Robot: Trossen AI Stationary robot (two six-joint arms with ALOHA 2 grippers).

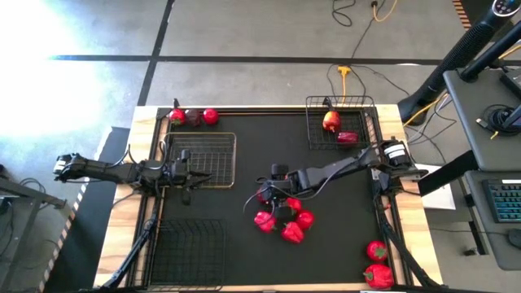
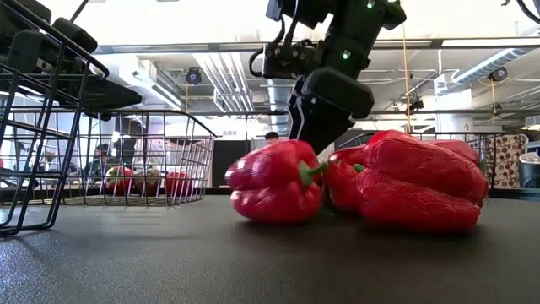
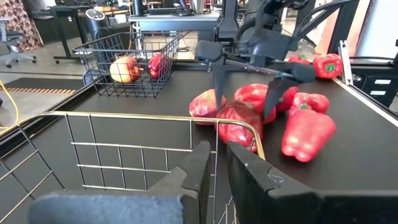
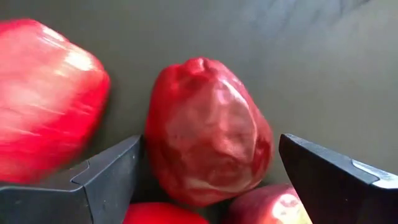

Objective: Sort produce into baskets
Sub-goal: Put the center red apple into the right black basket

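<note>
The right end effector [image 4: 208,171] stands wide open astride a dark red bell pepper in the produce pile mid-bench, gripping nothing. The left end effector [image 3: 217,165], shut and empty, hovers over a wire basket [image 1: 203,159].
</note>
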